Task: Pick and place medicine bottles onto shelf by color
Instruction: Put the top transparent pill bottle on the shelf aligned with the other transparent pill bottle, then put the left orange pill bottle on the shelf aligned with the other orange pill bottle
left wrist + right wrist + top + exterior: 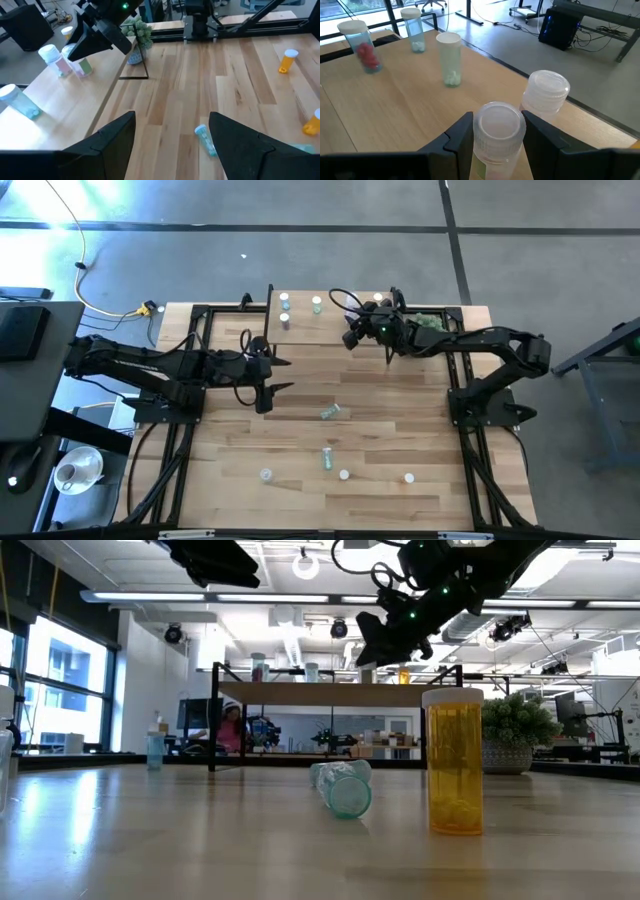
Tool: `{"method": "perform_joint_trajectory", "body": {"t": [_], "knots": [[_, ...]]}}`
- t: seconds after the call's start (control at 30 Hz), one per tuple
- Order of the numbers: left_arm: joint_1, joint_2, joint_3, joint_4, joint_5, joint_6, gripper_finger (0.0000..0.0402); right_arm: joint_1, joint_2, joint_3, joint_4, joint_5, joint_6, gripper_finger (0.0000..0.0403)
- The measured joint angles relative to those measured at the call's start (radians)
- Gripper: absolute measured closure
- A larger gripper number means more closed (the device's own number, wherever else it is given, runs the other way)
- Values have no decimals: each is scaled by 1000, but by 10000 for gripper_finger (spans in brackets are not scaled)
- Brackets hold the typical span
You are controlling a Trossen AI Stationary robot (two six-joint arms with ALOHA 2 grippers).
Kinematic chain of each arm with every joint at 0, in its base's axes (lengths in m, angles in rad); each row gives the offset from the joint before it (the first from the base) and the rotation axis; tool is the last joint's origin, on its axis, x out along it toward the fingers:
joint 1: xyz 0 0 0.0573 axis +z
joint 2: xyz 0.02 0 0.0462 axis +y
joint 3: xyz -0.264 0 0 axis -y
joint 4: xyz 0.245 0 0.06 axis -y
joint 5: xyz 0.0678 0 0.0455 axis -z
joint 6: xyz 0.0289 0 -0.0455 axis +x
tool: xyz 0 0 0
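Right now the shelf [310,320] at the table's far edge is where it's happening. Nearest me, well short of the shelf, an orange bottle [454,762] stands upright with a green bottle [343,787] lying on its side just beside it; more small bottles dot the near planks. Between those and the shelf, the left gripper [283,375] hangs with jaws wide and empty. Over the shelf's right end, the right gripper [492,131] pinches a clear bottle [497,130], white cap up, beside another capped one [545,95]. Farther along the shelf stand three more bottles [449,59].
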Motion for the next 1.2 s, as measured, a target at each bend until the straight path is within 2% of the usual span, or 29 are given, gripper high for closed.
{"method": "perform_joint_trajectory", "body": {"t": [0.43,0.83,1.0,1.2], "knots": [[0,0,0,0,0,-3,158,-3,0,1,-10,1,13,269],[0,0,0,-19,-11,-3,158,-2,-12,3,-13,18,10,174],[0,1,0,-74,-44,-2,158,-1,-54,3,-10,16,10,165],[0,1,0,-133,-29,-36,158,38,-129,3,-67,-7,10,165]]}}
